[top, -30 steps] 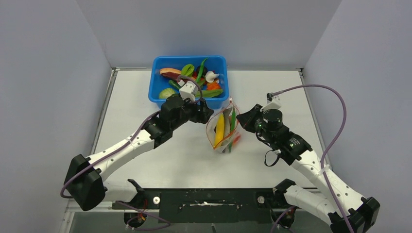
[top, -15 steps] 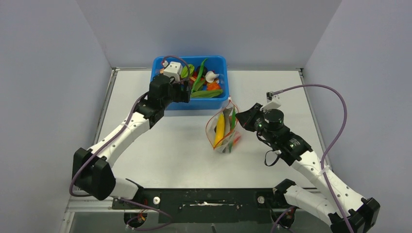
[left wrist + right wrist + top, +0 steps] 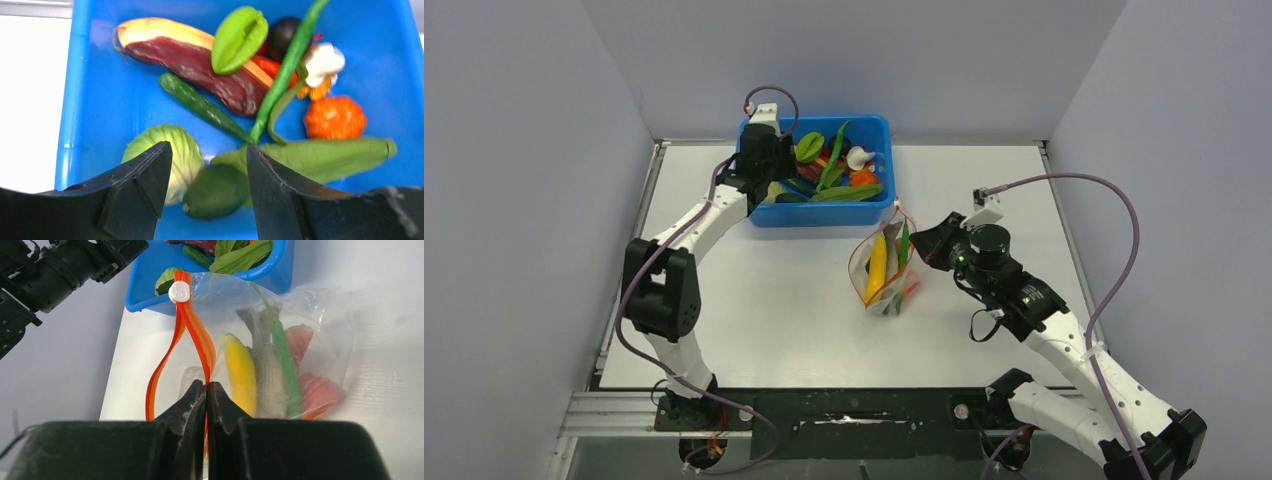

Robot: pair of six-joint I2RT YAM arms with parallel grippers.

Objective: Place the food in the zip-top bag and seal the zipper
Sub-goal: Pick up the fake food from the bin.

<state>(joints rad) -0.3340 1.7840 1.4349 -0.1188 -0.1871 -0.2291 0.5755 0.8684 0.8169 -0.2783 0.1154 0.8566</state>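
The clear zip-top bag (image 3: 885,270) stands at mid-table with its mouth open. It holds a yellow banana (image 3: 241,374), a grey fish (image 3: 264,371), a green pod (image 3: 285,360) and red pieces (image 3: 316,392). My right gripper (image 3: 206,385) is shut on the bag's red-orange zipper strip (image 3: 199,342), whose white slider (image 3: 179,291) sits at the far end. My left gripper (image 3: 207,156) is open and empty over the blue tub (image 3: 754,205), above a dark green fruit (image 3: 216,191) and a pale cabbage (image 3: 181,150).
The tub (image 3: 85,115) holds more toy food: a red-skinned sweet potato (image 3: 200,65), a green leaf (image 3: 237,37), a cucumber (image 3: 200,105), a long bean (image 3: 287,62), a corn husk (image 3: 325,157), an orange fruit (image 3: 334,116) and a mushroom (image 3: 324,59). Grey walls enclose the table.
My left arm has swung from beside the bag back and left over the tub's left end. The right gripper and the bag have not moved.
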